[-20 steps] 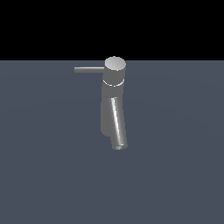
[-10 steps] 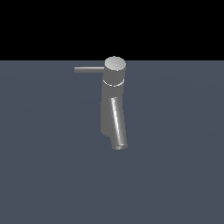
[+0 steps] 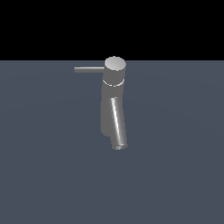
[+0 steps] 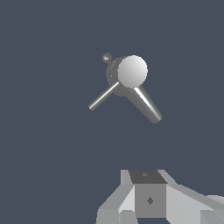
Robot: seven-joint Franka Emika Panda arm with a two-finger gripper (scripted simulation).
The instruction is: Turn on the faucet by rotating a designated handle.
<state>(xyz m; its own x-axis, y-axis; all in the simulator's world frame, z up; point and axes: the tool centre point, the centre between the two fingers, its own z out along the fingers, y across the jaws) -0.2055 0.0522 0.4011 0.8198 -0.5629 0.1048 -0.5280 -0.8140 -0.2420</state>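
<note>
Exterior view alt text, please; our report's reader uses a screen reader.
A grey metal faucet stands upright on a flat dark blue-grey surface, its thin handle pointing to the exterior view's left and its thick spout slanting down. No robot arm is visible.

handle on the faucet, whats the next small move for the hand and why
Probably bring the hand closer to the handle: the wrist view shows it well apart from the faucet, touching nothing, and the thin rod juts sideways, unobstructed.
</note>
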